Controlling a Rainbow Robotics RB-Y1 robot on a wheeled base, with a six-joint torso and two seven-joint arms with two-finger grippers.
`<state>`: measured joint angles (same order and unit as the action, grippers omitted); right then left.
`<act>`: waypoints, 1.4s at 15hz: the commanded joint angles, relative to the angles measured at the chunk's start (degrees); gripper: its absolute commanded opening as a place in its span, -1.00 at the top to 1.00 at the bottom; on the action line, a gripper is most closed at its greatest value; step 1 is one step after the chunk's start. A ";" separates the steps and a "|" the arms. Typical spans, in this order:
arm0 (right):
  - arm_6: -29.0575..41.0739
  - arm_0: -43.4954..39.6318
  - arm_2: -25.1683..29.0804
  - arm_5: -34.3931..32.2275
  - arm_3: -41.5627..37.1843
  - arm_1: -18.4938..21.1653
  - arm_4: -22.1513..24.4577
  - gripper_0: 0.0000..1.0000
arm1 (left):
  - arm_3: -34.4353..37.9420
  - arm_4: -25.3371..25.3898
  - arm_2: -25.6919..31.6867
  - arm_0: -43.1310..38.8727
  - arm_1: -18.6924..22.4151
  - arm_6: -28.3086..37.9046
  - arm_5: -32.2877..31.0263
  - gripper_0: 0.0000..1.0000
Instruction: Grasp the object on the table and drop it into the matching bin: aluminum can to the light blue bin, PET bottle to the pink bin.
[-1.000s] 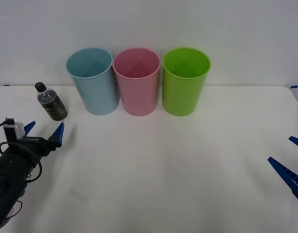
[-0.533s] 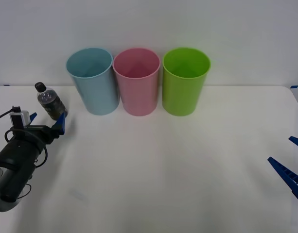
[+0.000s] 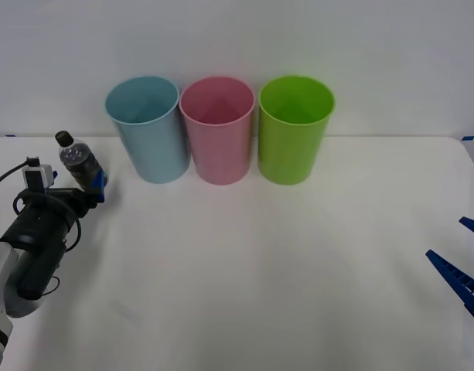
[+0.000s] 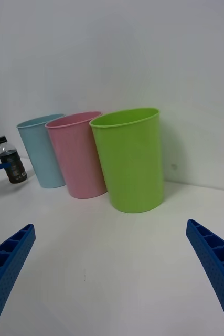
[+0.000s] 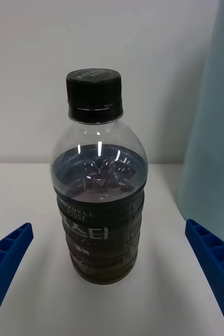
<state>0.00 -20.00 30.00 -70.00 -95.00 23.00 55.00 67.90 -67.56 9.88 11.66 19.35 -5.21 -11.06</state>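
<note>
Left hand (image 3: 76, 185), with blue ribbed fingers spread open, sits low at the far left of the wide white table (image 3: 260, 263), one finger on each side of a small clear plastic bottle of dark brown liquid with a black cap and dark label (image 3: 78, 161). From the left wrist view the bottle (image 5: 98, 181) stands upright between the fingers, apart from both. Just beside it is the tall round light blue plastic bin (image 3: 147, 128), then the matching pink bin (image 3: 217, 128) and a green bin (image 3: 294, 127), all in a row. Right hand (image 3: 462, 259) rests open at the table's right edge, well apart from the bins.
</note>
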 commanded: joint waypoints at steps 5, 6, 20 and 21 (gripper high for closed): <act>0.00 0.00 0.00 0.00 0.00 0.00 0.00 -1.00 | -6.38 -1.79 -0.21 6.19 -0.02 -0.86 2.27 -1.00; 0.00 0.00 0.00 0.00 0.00 0.00 0.00 -1.00 | -7.17 -2.05 -0.12 6.98 -0.02 -0.94 2.80 -1.00; 0.00 0.00 0.00 0.00 0.00 0.00 0.00 -1.00 | -11.91 -4.78 -0.21 11.55 -0.81 -3.05 7.37 -1.00; 0.00 0.00 0.00 0.00 0.00 0.00 0.00 -1.00 | -11.82 -4.86 -0.21 11.55 -0.81 -3.05 7.37 -1.00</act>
<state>0.00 -20.00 30.00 -70.00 -95.00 23.00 55.00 56.01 -72.36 9.67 23.21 18.54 -8.25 -3.68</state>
